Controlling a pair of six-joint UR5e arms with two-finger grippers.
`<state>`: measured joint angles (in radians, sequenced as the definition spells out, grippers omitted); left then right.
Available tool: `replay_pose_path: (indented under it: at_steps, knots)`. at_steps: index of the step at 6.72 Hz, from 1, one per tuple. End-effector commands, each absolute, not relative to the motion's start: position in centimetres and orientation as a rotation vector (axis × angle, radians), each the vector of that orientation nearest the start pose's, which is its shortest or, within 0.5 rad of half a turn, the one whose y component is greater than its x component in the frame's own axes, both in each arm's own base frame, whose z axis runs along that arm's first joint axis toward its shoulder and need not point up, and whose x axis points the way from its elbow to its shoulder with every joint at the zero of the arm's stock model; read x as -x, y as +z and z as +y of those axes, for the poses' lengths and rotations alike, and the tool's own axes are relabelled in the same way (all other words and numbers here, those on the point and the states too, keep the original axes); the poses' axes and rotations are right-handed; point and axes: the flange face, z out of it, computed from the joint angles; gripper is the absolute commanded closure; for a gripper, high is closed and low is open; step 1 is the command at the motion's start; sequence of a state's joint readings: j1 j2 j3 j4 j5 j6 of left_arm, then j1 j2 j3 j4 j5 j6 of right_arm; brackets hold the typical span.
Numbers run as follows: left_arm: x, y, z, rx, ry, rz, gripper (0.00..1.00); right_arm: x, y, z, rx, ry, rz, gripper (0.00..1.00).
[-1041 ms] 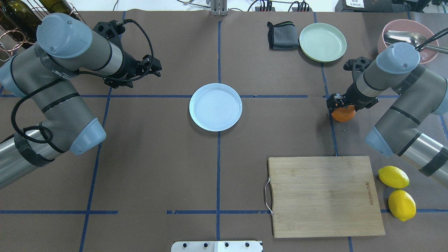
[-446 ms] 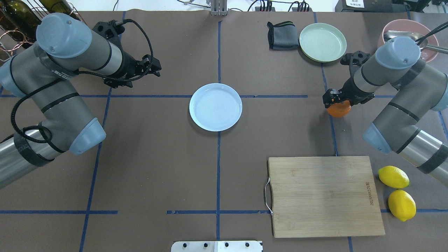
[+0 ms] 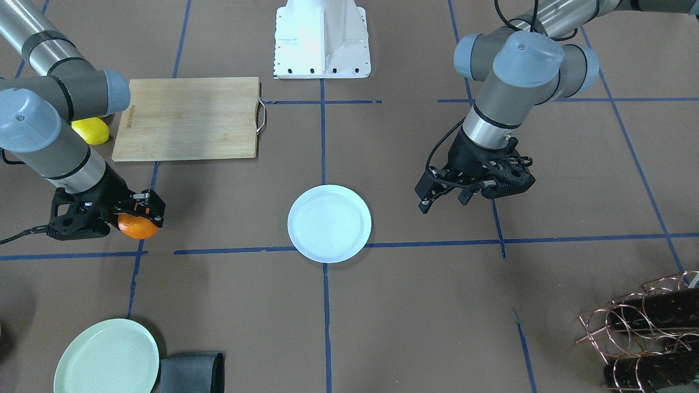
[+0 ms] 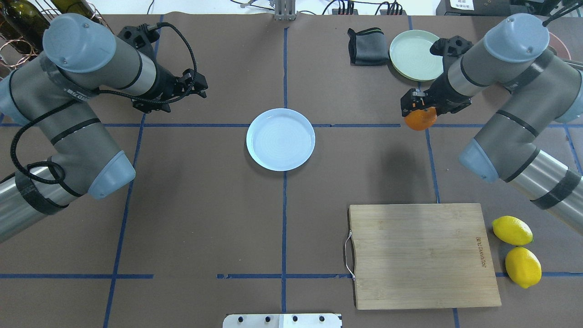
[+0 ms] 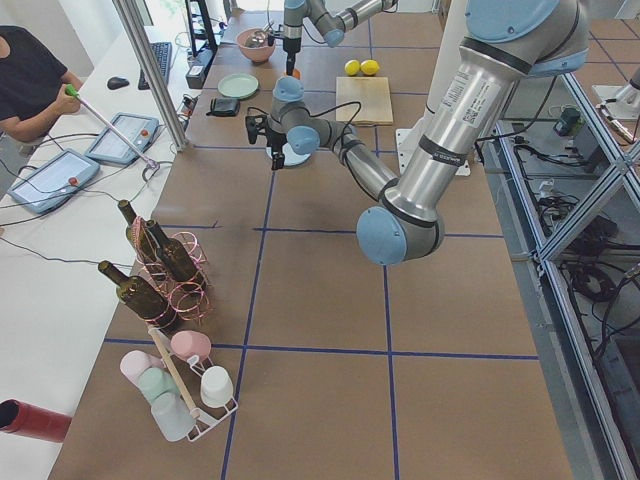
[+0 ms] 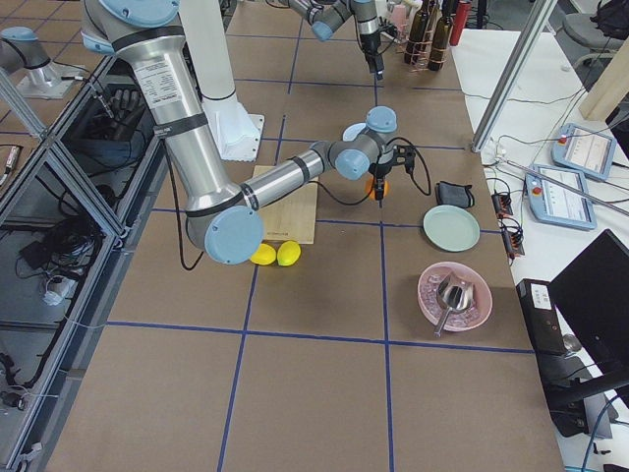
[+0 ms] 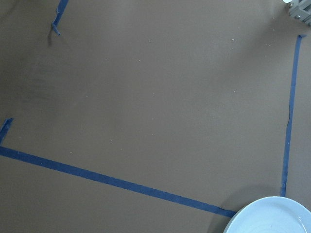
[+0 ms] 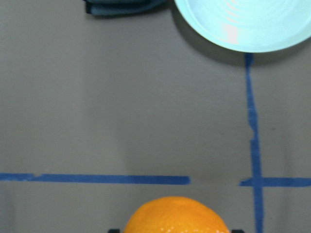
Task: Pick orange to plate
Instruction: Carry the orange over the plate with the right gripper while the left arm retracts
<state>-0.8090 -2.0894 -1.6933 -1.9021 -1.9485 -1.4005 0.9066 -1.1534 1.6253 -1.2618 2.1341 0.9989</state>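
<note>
- Orange [image 4: 421,122] hangs above the table, well to the right of the plate [image 4: 280,139]. The right gripper [image 4: 418,113] pinches it.
- Left gripper [image 4: 200,86] hovers to the left of the plate. Its fingers are spread.
- Dropping the fruit onto the plate from too high could make it roll off.
- Right of the plate, the round orange could slip out on the way over if the pinch is loose.
- Black fingers hide part of the orange, and the right wrist view cuts most of it off.

The wooden cutting board [image 4: 423,255], lower right in the overhead view, carries a small brand mark [image 4: 481,251] near its right edge, too small to read. No other writing is legible.
</note>
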Motion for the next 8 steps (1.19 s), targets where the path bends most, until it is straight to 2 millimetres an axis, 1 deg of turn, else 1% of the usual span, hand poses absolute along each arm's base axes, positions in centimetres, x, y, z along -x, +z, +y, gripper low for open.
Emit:
replay_pose_path:
  at_steps: [1,2,3,4,5,6,7,8]
  knots:
    - [-38.0,26.9,-54.5,-0.144,-0.403,1.014,0.0,37.8,27.3,-57.1,-0.085,0.136,-0.965,1.0]
    - [-37.3,28.2,-54.4,-0.161,-0.372,0.992,0.0,40.9,24.7,-57.3,-0.074,0.126,-0.967,1.0]
    - [-35.5,30.0,-54.4,-0.204,-0.31,0.962,0.0,45.0,22.1,-57.4,-0.078,0.146,-0.956,1.0]
    - [-33.6,32.2,-54.5,-0.213,-0.218,0.922,0.0,49.1,19.9,-57.0,-0.102,0.146,-0.938,1.0]
    - [-30.0,34.7,-55.6,-0.223,-0.149,0.888,0.0,52.9,18.0,-55.8,-0.096,0.153,-0.93,1.0]
    - [-25.5,37.9,-56.4,-0.257,-0.072,0.843,0.0,56.2,16.1,-54.9,-0.121,0.151,-0.913,1.0]
    - [-21.4,40.1,-57.1,-0.291,-0.008,0.815,0.0,59.1,16.4,-53.7,-0.128,0.137,-0.883,1.0]
    - [-18.8,40.4,-57.8,-0.296,-0.023,0.825,0.0,60.0,16.9,-53.1,-0.128,0.136,-0.867,1.0]
